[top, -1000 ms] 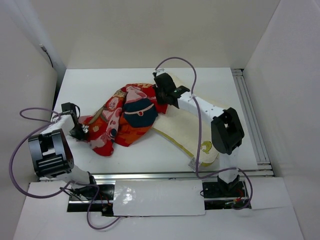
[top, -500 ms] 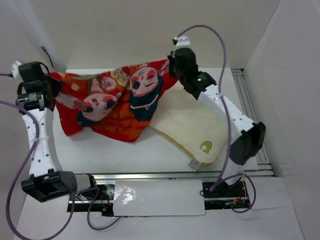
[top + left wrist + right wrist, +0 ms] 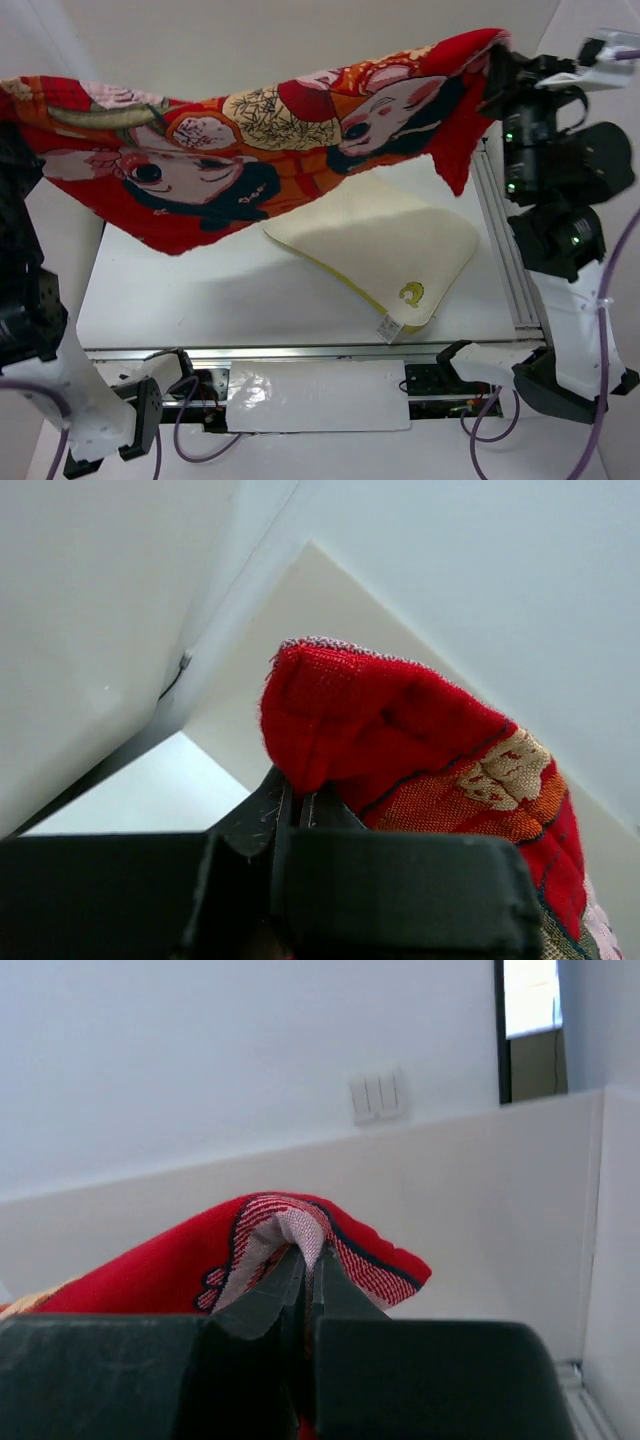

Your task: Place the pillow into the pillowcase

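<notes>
Arms high, spread wide; left gripper [image 3: 296, 798], right gripper [image 3: 308, 1260] pinching pillowcase [image 3: 400, 720].

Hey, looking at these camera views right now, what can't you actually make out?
Opening of the pillowcase: no view shows it; top view has only the printed face, wrist views only pinched corners.
Far-left edge of the pillow: top view, overlapped by the hanging pillowcase.
The left gripper: top view, lost behind cloth at the left edge.
Print on the tag: top view, too small.
</notes>
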Tool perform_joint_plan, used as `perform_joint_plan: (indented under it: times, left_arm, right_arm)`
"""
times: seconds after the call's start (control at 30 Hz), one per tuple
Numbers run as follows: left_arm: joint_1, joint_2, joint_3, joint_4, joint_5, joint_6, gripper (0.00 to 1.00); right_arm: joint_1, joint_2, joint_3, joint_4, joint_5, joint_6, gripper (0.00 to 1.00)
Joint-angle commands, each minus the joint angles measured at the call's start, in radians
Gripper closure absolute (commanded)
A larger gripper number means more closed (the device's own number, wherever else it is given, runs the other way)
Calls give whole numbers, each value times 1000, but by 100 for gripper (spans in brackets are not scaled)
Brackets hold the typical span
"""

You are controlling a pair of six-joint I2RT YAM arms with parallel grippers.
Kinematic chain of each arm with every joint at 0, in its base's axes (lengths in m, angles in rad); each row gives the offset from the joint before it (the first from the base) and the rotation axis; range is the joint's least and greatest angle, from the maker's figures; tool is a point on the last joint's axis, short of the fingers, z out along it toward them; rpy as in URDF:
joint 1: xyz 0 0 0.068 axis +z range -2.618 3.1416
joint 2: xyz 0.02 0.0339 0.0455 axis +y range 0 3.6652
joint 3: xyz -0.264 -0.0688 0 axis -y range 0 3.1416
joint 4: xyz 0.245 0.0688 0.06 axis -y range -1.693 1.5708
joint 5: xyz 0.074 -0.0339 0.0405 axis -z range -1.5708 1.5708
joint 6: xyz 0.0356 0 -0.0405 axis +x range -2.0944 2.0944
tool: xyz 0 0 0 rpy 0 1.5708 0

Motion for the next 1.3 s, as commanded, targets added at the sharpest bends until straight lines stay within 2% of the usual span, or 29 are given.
perform_joint_plan:
  times: [0.0,0.2,0.3,0.47,0.6,0.67,0.7,0.73,0.77,0.83,0.87,0.9,0.97,1.0,1.1,1.13,1.17,1.23,1.27]
  left_arm:
    - [8,-45,4,70,5,48,100]
    - [8,-10,-6,95,93,39,100]
    - [8,12,-61,118,104,39,100]
    - [8,1,-372,262,168,30,100]
    - [-1,75,-662,415,221,20,100]
    - [-1,134,-744,480,254,20,100]
    - [-11,157,-775,536,286,1,93]
    - [-11,183,-808,561,306,0,74]
    - [-32,243,-809,562,306,11,64]
    - [-49,305,-720,491,253,60,48]
    - [-49,332,-680,445,230,72,29]
    - [-60,372,-643,401,190,89,0]
    - [-60,372,-592,300,145,102,0]
    - [-69,363,-592,286,136,102,0]
    - [-84,235,-750,267,157,40,0]
    - [-115,189,-878,267,166,11,0]
    - [-135,97,-940,278,166,-4,0]
    - [-201,21,-1049,241,136,-100,0]
    - [-225,-11,-1153,229,145,-113,0]
  right_arm:
    - [0,-2,79,44,-20,-72,100]
    - [0,133,200,-8,8,-117,100]
    - [0,156,146,13,40,-126,100]
    - [-29,213,-91,92,52,-61,100]
    - [-123,356,-190,92,-79,38,100]
    - [-149,426,-218,116,-127,52,97]
    - [-161,500,-227,116,-138,52,95]
    - [-170,542,-195,127,-138,52,92]
    - [-170,584,-163,110,-138,52,88]
    - [-202,708,-78,17,-138,42,88]
    - [-212,740,17,-26,-152,42,81]
    - [-212,768,56,-70,-152,52,71]
    - [-224,785,66,-135,-173,67,32]
    - [-224,758,29,-135,-173,93,3]
    - [-224,611,-172,-100,-138,147,0]
    - [-224,528,-218,-100,-129,200,0]
    - [-224,486,-264,-133,-118,223,0]
    - [-224,366,-414,-166,-103,312,0]
    - [-224,328,-466,-177,-92,341,0]
